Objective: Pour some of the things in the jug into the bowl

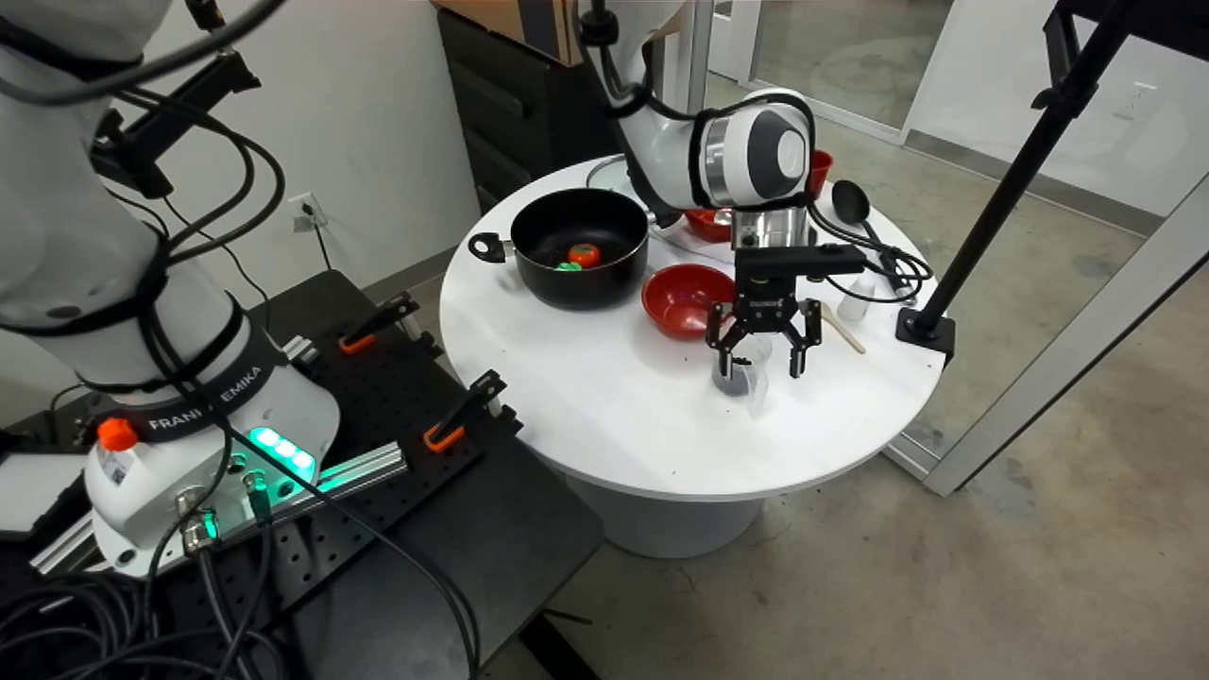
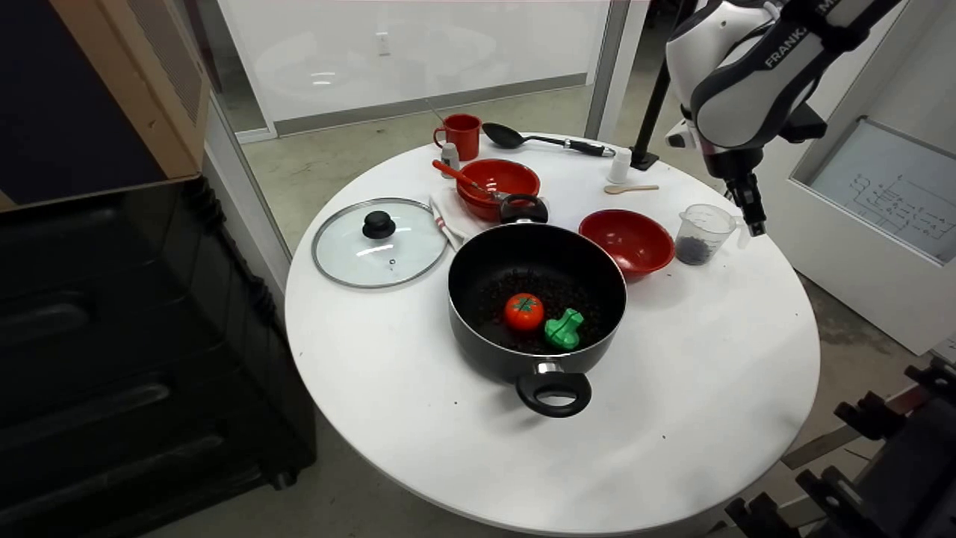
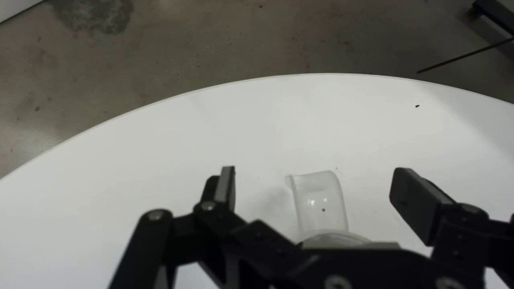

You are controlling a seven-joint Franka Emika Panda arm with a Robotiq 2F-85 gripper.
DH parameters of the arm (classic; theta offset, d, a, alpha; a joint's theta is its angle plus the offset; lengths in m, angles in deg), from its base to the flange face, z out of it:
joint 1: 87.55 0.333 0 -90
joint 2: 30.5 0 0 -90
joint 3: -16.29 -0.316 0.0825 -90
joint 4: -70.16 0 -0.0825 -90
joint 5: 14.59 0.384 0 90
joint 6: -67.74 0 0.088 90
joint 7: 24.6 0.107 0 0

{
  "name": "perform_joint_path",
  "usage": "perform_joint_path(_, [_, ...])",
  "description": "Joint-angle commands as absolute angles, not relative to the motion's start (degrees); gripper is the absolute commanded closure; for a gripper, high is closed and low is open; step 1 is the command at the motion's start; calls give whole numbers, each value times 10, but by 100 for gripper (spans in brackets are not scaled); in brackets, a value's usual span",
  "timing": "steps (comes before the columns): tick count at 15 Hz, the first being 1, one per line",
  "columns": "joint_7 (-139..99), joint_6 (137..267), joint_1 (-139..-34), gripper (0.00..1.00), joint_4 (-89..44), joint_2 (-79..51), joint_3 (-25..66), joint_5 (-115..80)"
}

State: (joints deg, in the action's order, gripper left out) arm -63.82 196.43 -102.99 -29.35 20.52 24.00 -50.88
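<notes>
The jug point(image 2: 702, 233) is a small translucent measuring cup, upright on the white table, with dark bits in its lower part. Its handle point(image 3: 321, 202) points toward the table's far edge in the wrist view, where most of the body is hidden behind the gripper. My gripper point(image 1: 761, 366) hangs over the handle side of the jug, jaws wide apart. In the wrist view the handle shows in the gap between the fingers point(image 3: 413, 200), touching neither. A red bowl point(image 2: 627, 240) stands right beside the jug; its visible inside looks bare.
A black pot point(image 2: 538, 299) holds a toy tomato, a green piece and dark bits. Behind it are a glass lid point(image 2: 351, 258), stacked red bowls point(image 2: 515, 175), a red mug point(image 2: 463, 134) and a black ladle point(image 2: 553, 140). A wooden spoon point(image 2: 631, 189) lies near a white bottle point(image 2: 620, 166).
</notes>
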Motion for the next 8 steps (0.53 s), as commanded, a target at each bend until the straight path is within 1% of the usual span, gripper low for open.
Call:
perform_joint_path(1, [-664, 1947, -1030, 34, -257, 233, 237, -496])
perform_joint_path(5, [-669, 1946, -1031, 63, -243, 245, 236, -493])
perform_joint_path(8, [-673, 1945, -1033, 87, -236, 248, 235, -483])
